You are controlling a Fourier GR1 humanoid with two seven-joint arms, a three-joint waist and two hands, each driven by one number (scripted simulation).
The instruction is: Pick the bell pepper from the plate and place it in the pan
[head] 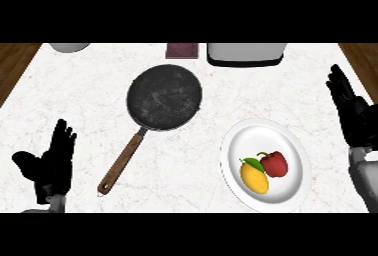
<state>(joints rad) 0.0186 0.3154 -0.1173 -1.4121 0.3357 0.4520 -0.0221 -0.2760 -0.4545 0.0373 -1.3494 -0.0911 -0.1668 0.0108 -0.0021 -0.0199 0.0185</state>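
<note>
Your right hand [353, 112] shows straight, released fingers holding nothing, just right of the white plate [244, 137], and your left hand [52, 160] is likewise released, fingers up, well left of the plate beyond the pan's wooden handle [122, 162]. On the plate lie the red bell pepper [275, 164] and, touching its left side, a yellow mango [255, 179]. The black pan [164, 97] sits up and left of the plate, apart from it.

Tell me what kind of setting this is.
Most likely a kitchen counter: a white marbled countertop carries a black frying pan and a white plate holding a red bell pepper beside a yellow fruit.
</note>
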